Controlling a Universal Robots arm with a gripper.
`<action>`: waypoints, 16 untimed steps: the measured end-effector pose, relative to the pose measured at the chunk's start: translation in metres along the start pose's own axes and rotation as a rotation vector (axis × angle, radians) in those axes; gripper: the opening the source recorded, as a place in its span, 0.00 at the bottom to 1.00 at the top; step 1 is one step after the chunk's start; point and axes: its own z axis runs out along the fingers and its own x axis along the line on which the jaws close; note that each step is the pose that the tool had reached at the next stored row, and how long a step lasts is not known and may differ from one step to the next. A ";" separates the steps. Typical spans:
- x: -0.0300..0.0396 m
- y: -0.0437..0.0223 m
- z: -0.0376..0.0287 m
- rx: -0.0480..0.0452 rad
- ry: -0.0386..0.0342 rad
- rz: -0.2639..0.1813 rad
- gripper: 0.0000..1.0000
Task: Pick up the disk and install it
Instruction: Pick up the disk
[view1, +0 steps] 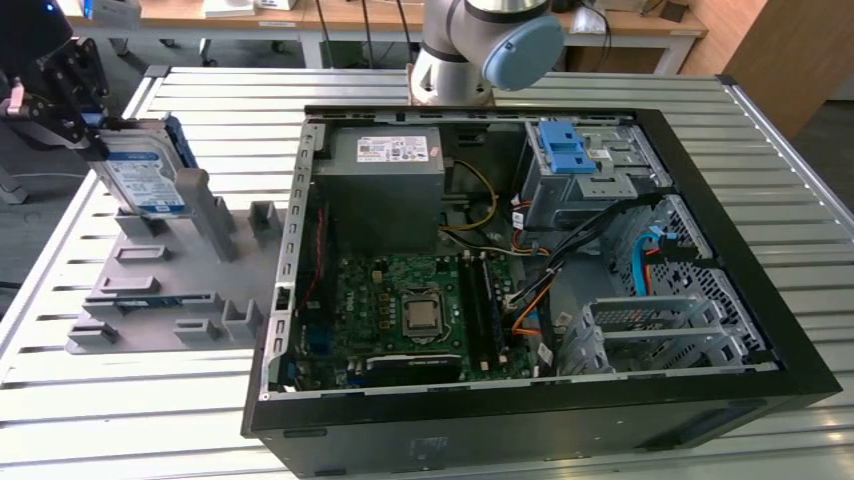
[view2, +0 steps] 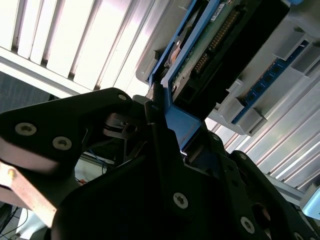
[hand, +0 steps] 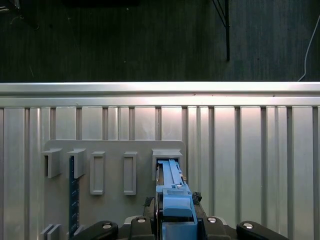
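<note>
The black gripper (view1: 80, 120) is clenched, apparently on the blue carrier edge of the silver rectangular hard disk (view1: 140, 178) with a white-and-blue label. The disk stands upright in the grey plastic holder block (view1: 174, 290), near the slatted aluminium table's (view1: 120, 400) edge at the exterior view's left, beside the open black computer case (view1: 747, 400).

The ribbed silver aluminium slatted table (view1: 160, 420) carries a grey moulded plastic fixture plate (view1: 200, 275) at the exterior view's left, just beside an open black metal computer case (view1: 467, 425).
</note>
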 end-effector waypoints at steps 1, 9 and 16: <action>0.0000 0.0000 0.0000 0.0000 0.0000 0.000 0.37; 0.0000 0.0000 -0.0012 -0.0005 0.0002 0.000 0.37; -0.0001 0.0000 -0.0069 -0.0001 0.0001 0.000 0.37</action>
